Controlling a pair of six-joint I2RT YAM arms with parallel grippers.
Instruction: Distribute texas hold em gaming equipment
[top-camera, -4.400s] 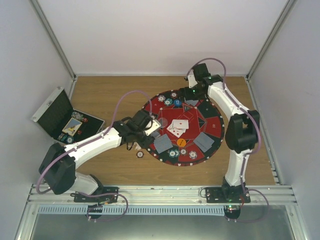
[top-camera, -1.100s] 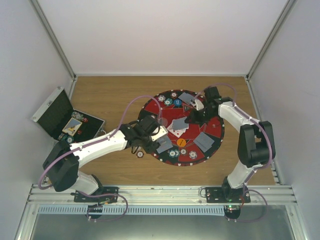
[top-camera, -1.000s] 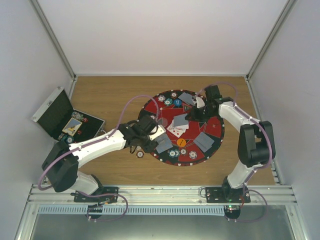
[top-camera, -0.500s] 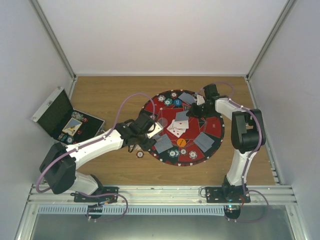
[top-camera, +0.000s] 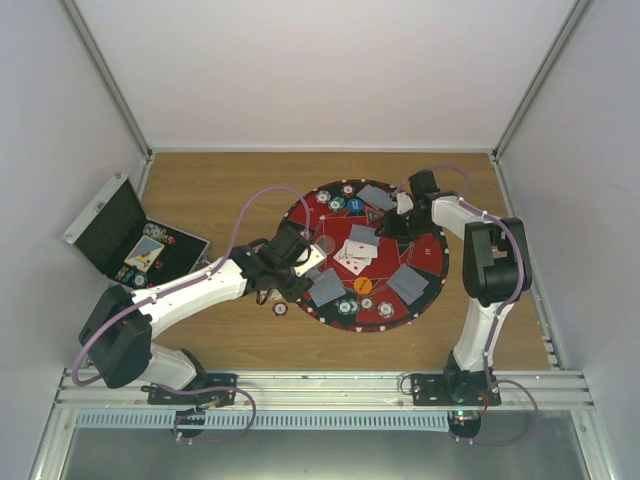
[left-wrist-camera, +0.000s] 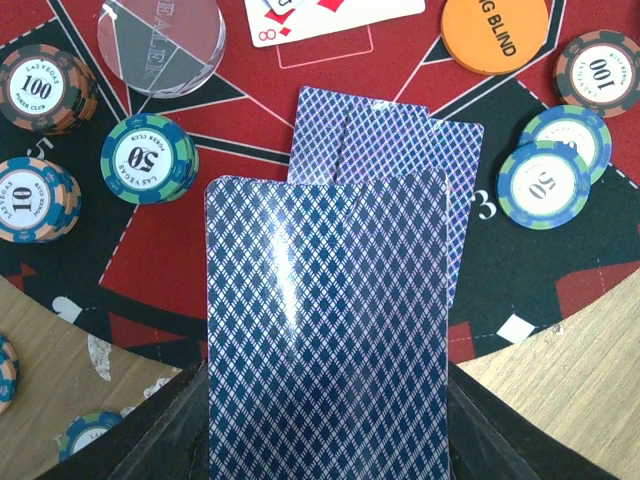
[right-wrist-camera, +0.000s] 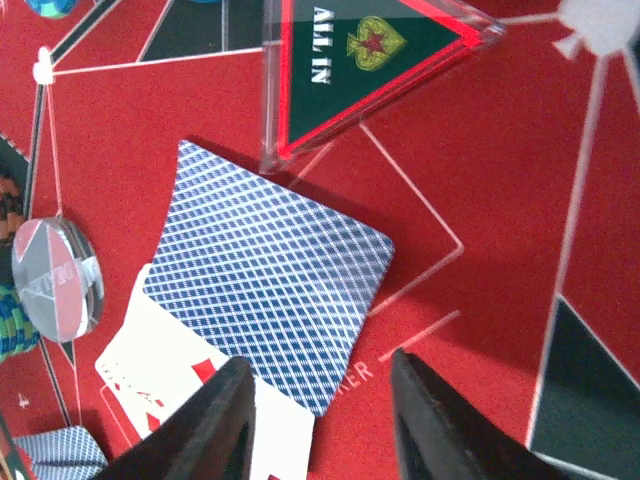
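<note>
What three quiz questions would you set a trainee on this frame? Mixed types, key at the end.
1. True or false: the left pincer is empty.
2. The orange disc reads: A) BIG BLIND, B) DEALER, C) ALL IN.
3. Fill in: the loose card lying beside the triangular marker, ahead of the right pincer, is face ____.
Key: 1. False: it grips a blue-backed card. 2. A. 3. Down; the right pincer's jaws stand open, off it.
</note>
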